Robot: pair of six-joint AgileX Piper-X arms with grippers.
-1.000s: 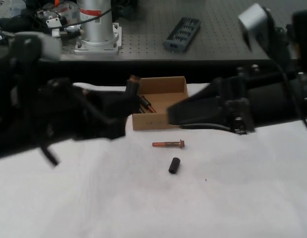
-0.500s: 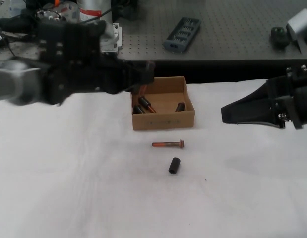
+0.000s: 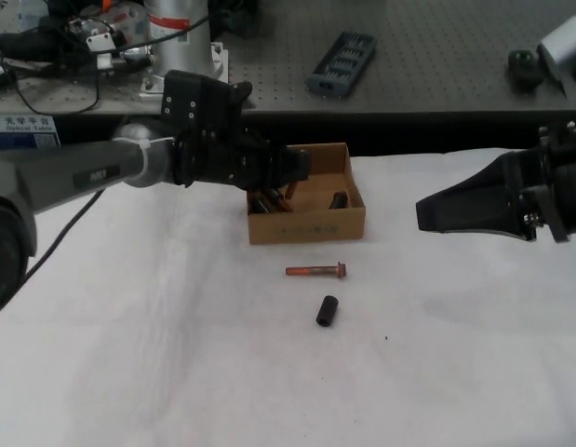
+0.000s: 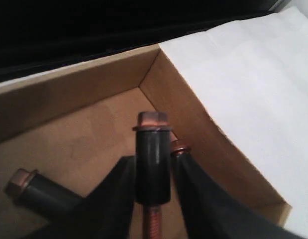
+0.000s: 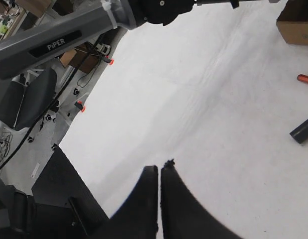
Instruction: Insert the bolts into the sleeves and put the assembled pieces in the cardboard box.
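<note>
White cloth (image 3: 176,354) covers the bench in the high view, and the cardboard box (image 3: 306,227) sits on it towards the far side. The left gripper (image 3: 293,170) hangs over the left part of the box, its arm coming in from the left. Dark assembled pieces lie inside the box, one (image 3: 339,199) by the right wall. In front of the box a loose bolt (image 3: 315,271) lies on the cloth. A loose sleeve (image 3: 327,310) lies a little nearer, apart from the bolt. The right gripper (image 3: 422,214) hovers to the right of the box, well apart from the bolt and the sleeve.

In the left wrist view, the left gripper (image 4: 154,167) clamps the held piece (image 4: 153,149), a black sleeve with a copper bolt through it, above the box floor. Another assembled piece (image 4: 32,189) lies on that floor, and a further bolt head (image 4: 179,148) shows just beside one finger.

In the right wrist view, the right gripper (image 5: 158,172) has its fingers pressed together with nothing between them, above bare cloth. The loose sleeve (image 5: 302,130), one end of the loose bolt (image 5: 305,78) and a corner of the box (image 5: 295,27) lie farther off.
</note>
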